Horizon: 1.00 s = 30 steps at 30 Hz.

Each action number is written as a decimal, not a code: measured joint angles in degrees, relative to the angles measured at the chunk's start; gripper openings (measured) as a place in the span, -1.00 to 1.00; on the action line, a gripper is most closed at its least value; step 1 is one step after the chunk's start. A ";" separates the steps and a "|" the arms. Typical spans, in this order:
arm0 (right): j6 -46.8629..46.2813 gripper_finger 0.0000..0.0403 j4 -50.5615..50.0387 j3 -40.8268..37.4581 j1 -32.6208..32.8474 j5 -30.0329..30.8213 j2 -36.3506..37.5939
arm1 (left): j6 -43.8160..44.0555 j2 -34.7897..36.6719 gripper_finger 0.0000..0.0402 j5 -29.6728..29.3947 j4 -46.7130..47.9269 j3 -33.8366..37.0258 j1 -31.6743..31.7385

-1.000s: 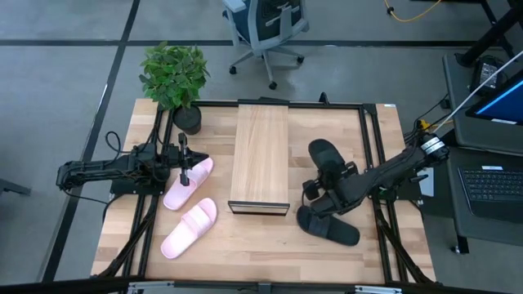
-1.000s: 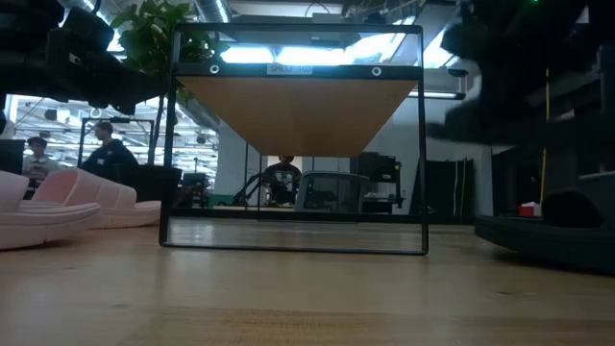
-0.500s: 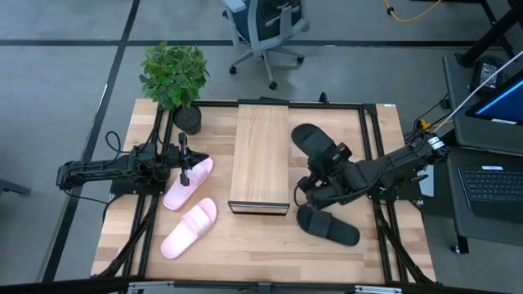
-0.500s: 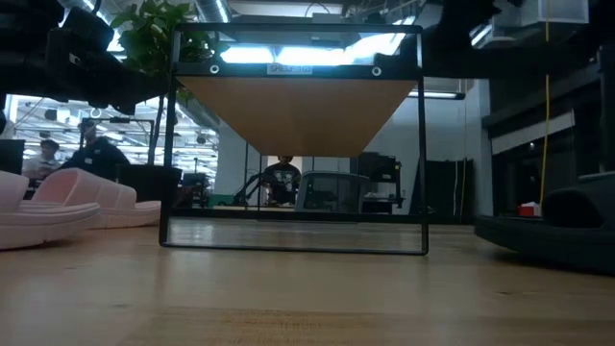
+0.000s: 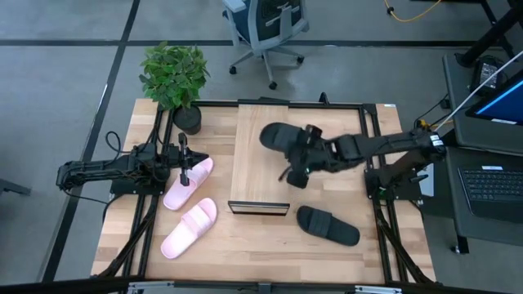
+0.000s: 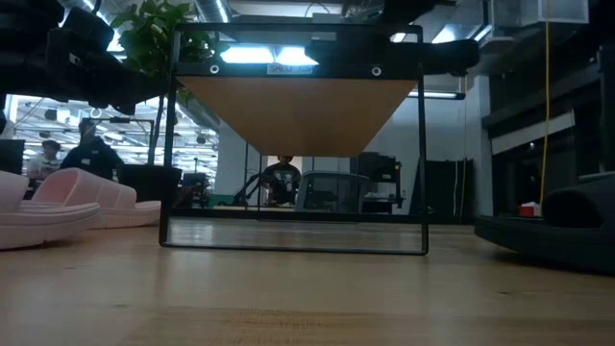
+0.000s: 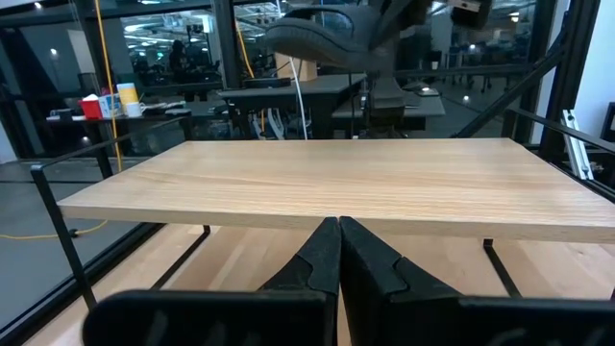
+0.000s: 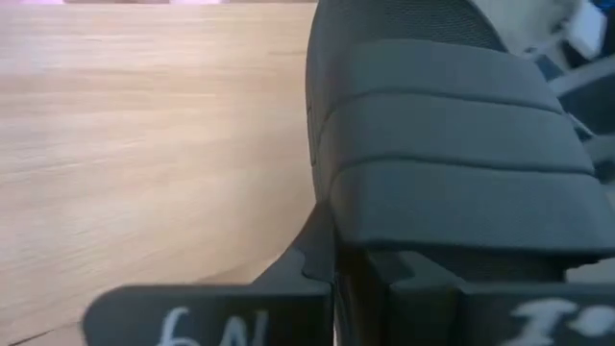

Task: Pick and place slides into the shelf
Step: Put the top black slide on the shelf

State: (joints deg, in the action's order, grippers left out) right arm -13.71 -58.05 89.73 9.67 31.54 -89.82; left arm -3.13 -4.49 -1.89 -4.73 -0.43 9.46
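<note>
1. one black slide (image 5: 282,139) now hangs over the shelf (image 5: 260,159), carried up from the bench's right side beside its mate.
2. the right pincer (image 5: 301,159) is clenched on that slide's edge, so only lowering and releasing remain.
3. the other black slide (image 5: 327,225) and the pink slides (image 5: 189,204) lie on the bench (image 5: 245,245).
4. the left pincer (image 5: 185,175), clamped empty, waits by the bench's left edge.

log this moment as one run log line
right claw: shut on black slide, over shelf | left claw: shut, waiting by pink slides | other black slide: on table
</note>
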 joint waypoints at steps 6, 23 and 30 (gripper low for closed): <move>8.53 -0.94 3.11 0.88 -6.33 -8.08 0.00 | 0.03 -0.01 -1.00 0.00 0.03 -0.02 0.02; 27.39 -0.94 14.45 0.88 -14.95 -22.98 0.00 | 0.08 0.00 -1.00 0.00 1.21 0.00 0.02; 28.42 -0.94 14.55 0.88 -16.48 -23.74 0.00 | 0.12 0.01 -1.00 0.00 1.61 0.00 0.01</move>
State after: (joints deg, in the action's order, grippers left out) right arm 14.71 -43.51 90.61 -6.81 7.80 -89.82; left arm -3.01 -4.47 -1.89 -3.12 -0.43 9.47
